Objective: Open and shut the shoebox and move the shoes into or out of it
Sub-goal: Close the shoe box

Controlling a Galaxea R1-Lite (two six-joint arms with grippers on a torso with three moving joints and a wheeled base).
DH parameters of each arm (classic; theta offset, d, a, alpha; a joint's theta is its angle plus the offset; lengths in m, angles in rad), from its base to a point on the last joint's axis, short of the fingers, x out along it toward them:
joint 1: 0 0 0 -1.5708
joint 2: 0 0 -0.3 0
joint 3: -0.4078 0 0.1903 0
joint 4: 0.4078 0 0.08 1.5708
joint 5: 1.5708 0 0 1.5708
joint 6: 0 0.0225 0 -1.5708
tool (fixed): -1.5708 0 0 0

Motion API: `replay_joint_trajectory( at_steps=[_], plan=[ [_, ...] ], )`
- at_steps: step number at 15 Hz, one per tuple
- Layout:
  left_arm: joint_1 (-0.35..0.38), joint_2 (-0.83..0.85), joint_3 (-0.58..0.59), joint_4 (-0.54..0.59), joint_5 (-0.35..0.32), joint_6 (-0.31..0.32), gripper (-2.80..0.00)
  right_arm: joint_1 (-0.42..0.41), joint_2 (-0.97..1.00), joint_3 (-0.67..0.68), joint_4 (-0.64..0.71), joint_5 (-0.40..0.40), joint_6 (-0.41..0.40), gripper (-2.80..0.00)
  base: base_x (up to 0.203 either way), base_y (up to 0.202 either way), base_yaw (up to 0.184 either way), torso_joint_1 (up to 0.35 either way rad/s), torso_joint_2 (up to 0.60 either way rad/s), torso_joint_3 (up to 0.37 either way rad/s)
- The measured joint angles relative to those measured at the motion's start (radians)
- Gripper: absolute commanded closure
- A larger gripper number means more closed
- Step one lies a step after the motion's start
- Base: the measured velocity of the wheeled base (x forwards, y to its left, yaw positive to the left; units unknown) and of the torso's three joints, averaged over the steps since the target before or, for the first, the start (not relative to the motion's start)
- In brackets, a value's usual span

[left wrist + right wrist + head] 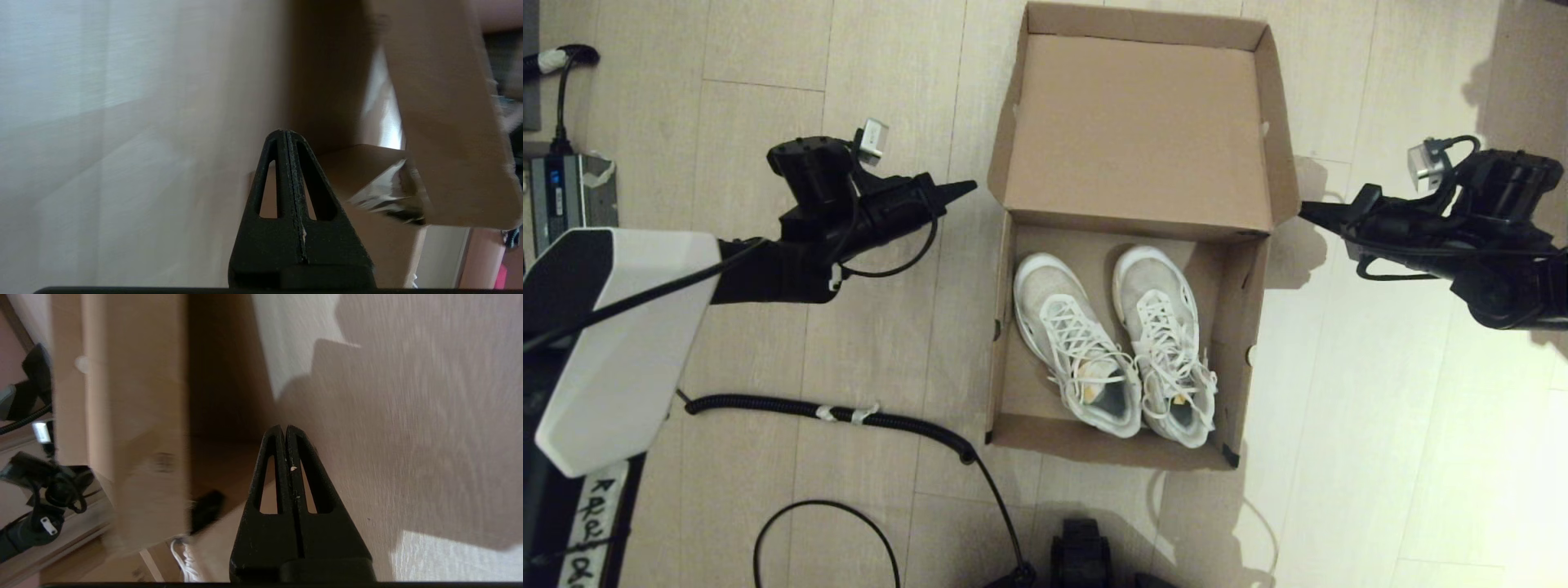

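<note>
The brown cardboard shoebox (1006,359) stands open on the floor, its hinged lid (1135,131) tipped back on the far side. Both white lace-up shoes lie side by side inside, the left one (1074,347) and the right one (1168,351), toes pointing toward the lid. My left gripper (968,188) is shut and empty, its tip just left of the lid's near-left corner. My right gripper (1305,211) is shut and empty, just right of the lid's near-right corner. In the left wrist view the shut gripper (286,132) points at the box's side (367,163). In the right wrist view the shut gripper (284,428) faces the box (135,396).
A coiled black cable (833,412) runs across the wooden floor left of the box. A grey device (568,196) sits at the far left. Part of my base (1082,551) shows at the bottom. Open floor lies to the right of the box.
</note>
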Motion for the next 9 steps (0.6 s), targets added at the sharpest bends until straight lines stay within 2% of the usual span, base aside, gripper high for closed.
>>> replay_joint_trajectory(
  at_steps=[5, 9],
  plan=[
    [-0.052, 0.025, 0.005, -0.085, 0.005, 0.001, 0.00, 0.033, 0.057, -0.015, -0.003, -0.003, 0.017, 0.00, 0.000, 0.000, 0.000, 0.000, 0.00, 0.000],
    [-0.067, 0.029, 0.011, -0.112, 0.005, 0.002, 0.00, 0.068, 0.070, -0.026, -0.012, -0.033, 0.087, 0.00, 0.000, 0.000, 0.000, 0.000, 0.00, 0.000]
  ],
)
